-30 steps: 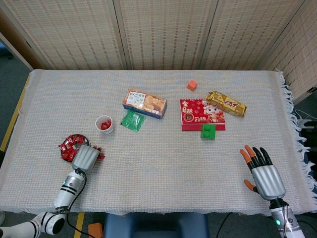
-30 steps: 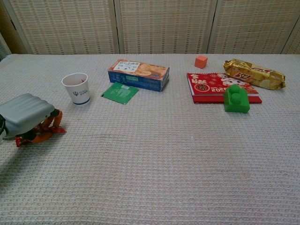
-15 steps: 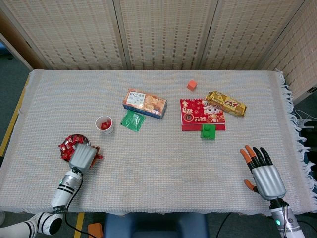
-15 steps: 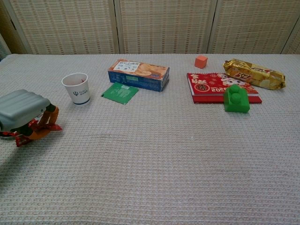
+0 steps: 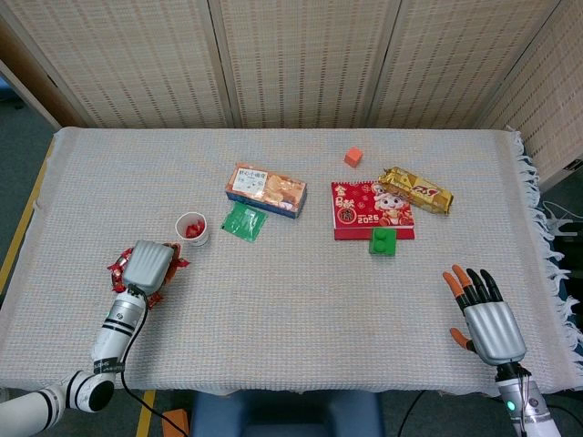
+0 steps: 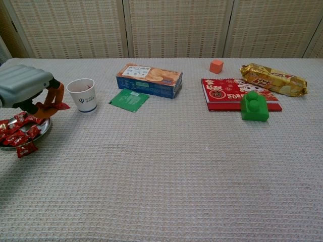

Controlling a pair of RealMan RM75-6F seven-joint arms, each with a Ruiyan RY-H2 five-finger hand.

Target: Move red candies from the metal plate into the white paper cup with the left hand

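Observation:
My left hand (image 5: 146, 266) (image 6: 24, 85) hovers over the metal plate (image 6: 45, 128), its fingertips (image 6: 52, 97) pinching a red candy (image 6: 59, 105) (image 5: 178, 264). Several red candies (image 6: 17, 134) (image 5: 117, 269) lie on the plate, one (image 6: 26, 147) beside it on the cloth. In the head view the hand hides most of the plate. The white paper cup (image 5: 192, 228) (image 6: 84, 95) stands just right of the hand, with red candies inside. My right hand (image 5: 484, 314) hovers over the table's near right, fingers spread, holding nothing.
A biscuit box (image 6: 149, 79) and a green packet (image 6: 129, 99) lie right of the cup. Further right are a red box (image 6: 237, 94) with a green block (image 6: 254, 106), an orange cube (image 6: 216, 66) and a gold snack bag (image 6: 273, 78).
My left hand has risen off the cloth beside the plate with a red candy and moved toward the cup. The plate's candies now show in the chest view. The right hand is nearly still.

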